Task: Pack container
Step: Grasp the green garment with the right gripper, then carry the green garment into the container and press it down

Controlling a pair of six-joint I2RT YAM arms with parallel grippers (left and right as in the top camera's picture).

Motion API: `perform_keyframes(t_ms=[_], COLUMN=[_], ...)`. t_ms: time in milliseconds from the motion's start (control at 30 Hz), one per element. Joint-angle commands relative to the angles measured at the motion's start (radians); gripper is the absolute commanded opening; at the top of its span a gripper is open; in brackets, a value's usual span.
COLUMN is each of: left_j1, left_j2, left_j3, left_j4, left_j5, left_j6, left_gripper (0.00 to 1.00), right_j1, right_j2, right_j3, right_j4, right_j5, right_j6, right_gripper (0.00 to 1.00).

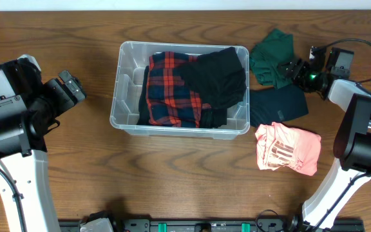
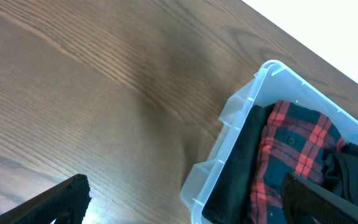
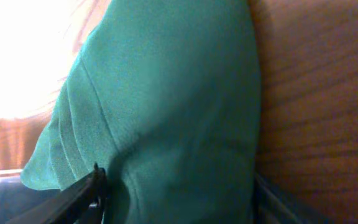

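Observation:
The container [image 1: 179, 44], a clear plastic bin, stands mid-table and holds a red plaid shirt [image 1: 169, 90] and a black garment [image 1: 218, 77]. To its right lies a green garment [image 1: 270, 55]. My right gripper [image 1: 290, 69] is at that garment's right edge. In the right wrist view the green garment [image 3: 173, 93] fills the space between the two fingers [image 3: 86, 193] of this gripper [image 3: 176, 186], which still stand wide apart. My left gripper [image 1: 76, 87] hangs open left of the bin, holding nothing. In its wrist view it [image 2: 185, 190] frames the container's corner [image 2: 241, 99] and the plaid shirt [image 2: 291, 143].
A dark navy garment [image 1: 279, 104] lies just below the green one. A folded pink shirt [image 1: 288, 148] with a print sits nearer the front right. Bare wooden tabletop [image 1: 76, 167] stretches left of and in front of the bin.

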Motion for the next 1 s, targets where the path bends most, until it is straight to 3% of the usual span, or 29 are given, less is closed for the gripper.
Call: perform_keyframes(t_ms=[0, 133, 200, 300, 367, 500, 733, 967], left_j1=[0.005, 0.005, 0.005, 0.005, 0.005, 0.005, 0.005, 0.005], left_j2=[0.004, 0.004, 0.004, 0.004, 0.004, 0.004, 0.004, 0.004], left_j3=[-0.002, -0.002, -0.002, -0.002, -0.002, -0.002, -0.002, -0.002], left_j4=[-0.003, -0.003, -0.003, -0.003, -0.003, -0.003, -0.003, -0.003], left_j5=[-0.012, -0.012, -0.012, -0.012, -0.012, -0.012, -0.012, -0.013], left_j6=[-0.002, -0.002, -0.002, -0.002, -0.002, -0.002, -0.002, -0.002], left_gripper=[0.98, 0.98, 0.98, 0.98, 0.98, 0.98, 0.98, 0.98], right_j1=[0.011, 0.032, 0.041, 0.043, 0.040, 0.021, -0.010, 0.010], right_j2=[0.030, 0.030, 0.030, 0.030, 0.028, 0.003, -0.131, -0.278], right_j3=[-0.019, -0.020, -0.020, -0.020, -0.019, -0.018, -0.018, -0.018], right_j4=[-0.032, -0.034, -0.033, -0.037, -0.034, -0.014, 0.110, 0.507], right_j5=[0.058, 0.060, 0.074, 0.085, 0.082, -0.018, -0.289, -0.554], right_j6=[0.018, 0.017, 0.017, 0.017, 0.017, 0.022, 0.174, 0.540], right_gripper=[0.69, 0.65, 0.50, 0.13, 0.03, 0.01, 0.01, 0.01])
